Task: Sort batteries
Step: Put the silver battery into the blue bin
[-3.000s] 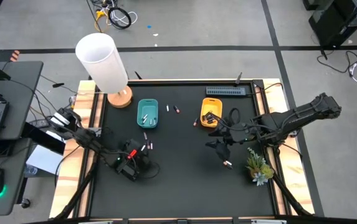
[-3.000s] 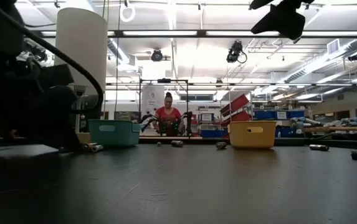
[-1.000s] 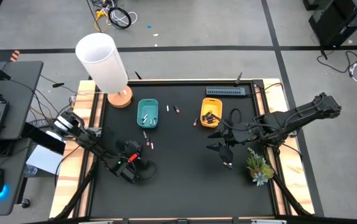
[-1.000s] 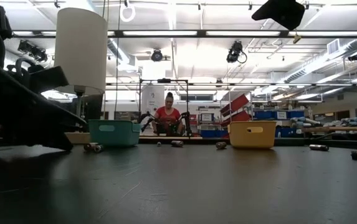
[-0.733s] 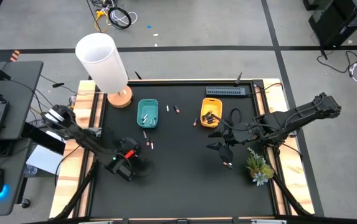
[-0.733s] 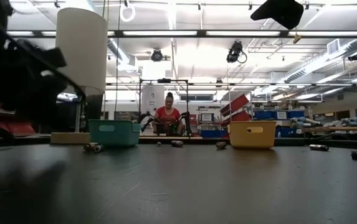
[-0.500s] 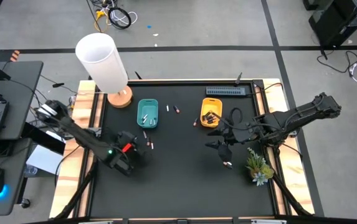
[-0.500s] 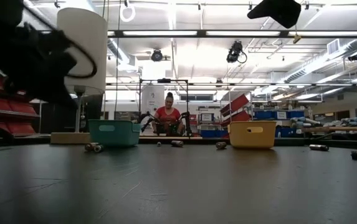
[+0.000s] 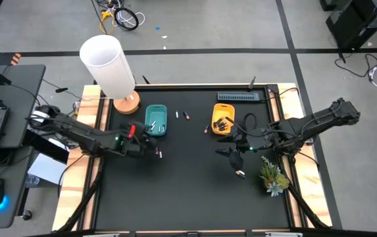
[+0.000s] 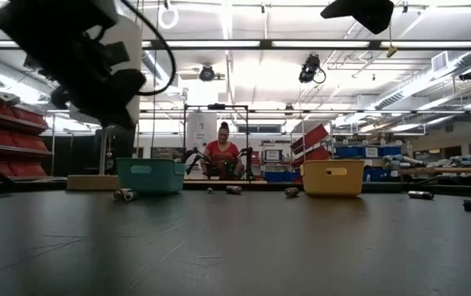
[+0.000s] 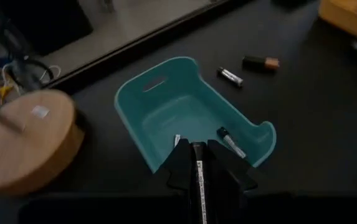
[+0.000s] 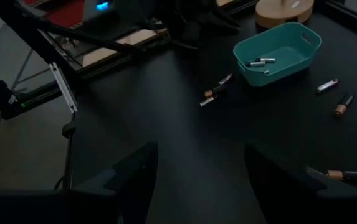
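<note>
My left gripper (image 11: 197, 152) hovers over the near rim of the teal tray (image 11: 184, 112), shut on a thin whitish battery (image 11: 199, 183). Two batteries (image 11: 231, 142) lie inside that tray. Others lie on the black table: two (image 9: 182, 115) between the trays, one (image 9: 207, 130) by the yellow tray (image 9: 222, 119), three (image 9: 157, 151) near the teal tray (image 9: 156, 120), two (image 9: 239, 174) at the right. My right gripper (image 12: 197, 186) hangs open high above the table, right of centre (image 9: 231, 155). My left gripper pinches the whitish battery between its two fingers, and the battery lies along them, its far end (image 11: 197, 167) showing just behind the tips. The fingers slant down toward the table's far edge. The battery is lifted clear, above the teal tray's near wall.
A tall white cylinder (image 9: 107, 66) on a round wooden base (image 9: 127, 103) stands at the far left corner, next to the teal tray. A grey strip (image 9: 241, 97) lies at the far edge. A small plant (image 9: 272, 174) stands at the right edge.
My left gripper has risen and swung from the near left of the table toward the far edge, up to the teal tray, staying shut. The right arm has kept still.
</note>
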Robot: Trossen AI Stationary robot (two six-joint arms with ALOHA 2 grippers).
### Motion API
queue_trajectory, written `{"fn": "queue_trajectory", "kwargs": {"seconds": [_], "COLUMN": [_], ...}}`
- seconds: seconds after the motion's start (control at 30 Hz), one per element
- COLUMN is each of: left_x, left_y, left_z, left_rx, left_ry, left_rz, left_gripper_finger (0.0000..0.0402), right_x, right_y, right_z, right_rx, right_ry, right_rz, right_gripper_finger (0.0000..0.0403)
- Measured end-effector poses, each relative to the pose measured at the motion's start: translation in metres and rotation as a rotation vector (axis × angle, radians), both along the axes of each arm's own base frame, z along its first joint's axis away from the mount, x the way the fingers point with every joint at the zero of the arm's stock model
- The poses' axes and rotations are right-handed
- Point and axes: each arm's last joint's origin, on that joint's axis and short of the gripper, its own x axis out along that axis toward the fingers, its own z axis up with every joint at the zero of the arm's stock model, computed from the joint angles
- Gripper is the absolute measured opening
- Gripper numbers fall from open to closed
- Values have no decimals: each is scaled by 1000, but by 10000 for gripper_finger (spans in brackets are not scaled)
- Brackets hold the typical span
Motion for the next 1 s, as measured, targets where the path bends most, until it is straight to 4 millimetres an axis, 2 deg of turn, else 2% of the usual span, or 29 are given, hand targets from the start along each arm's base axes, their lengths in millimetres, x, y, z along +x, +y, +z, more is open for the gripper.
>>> {"fn": "queue_trajectory", "kwargs": {"seconds": [0.13, 0.33, 0.7, 0.87, 1.0], "left_x": [11, 13, 23, 30, 40], "left_y": [17, 40, 62, 63, 54], "left_z": [3, 3, 9, 31, 59], "left_rx": [-6, -24, -157, -187, -309], "left_ry": [64, 127, 40, 42, 6], "left_rz": [-68, -71, -156, -193, -336], "left_gripper_finger": [43, 45, 125, 131, 132], "right_x": [1, 1, 1, 1, 0], "right_y": [0, 0, -3, -3, -3], "right_z": [1, 2, 2, 2, 0], "right_rx": [2, 20, -11, -22, -74], "right_ry": [-14, -24, -26, -25, -1], "right_rz": [-9, -39, -57, -51, -34], "right_gripper_finger": [247, 247, 247, 247, 247]}}
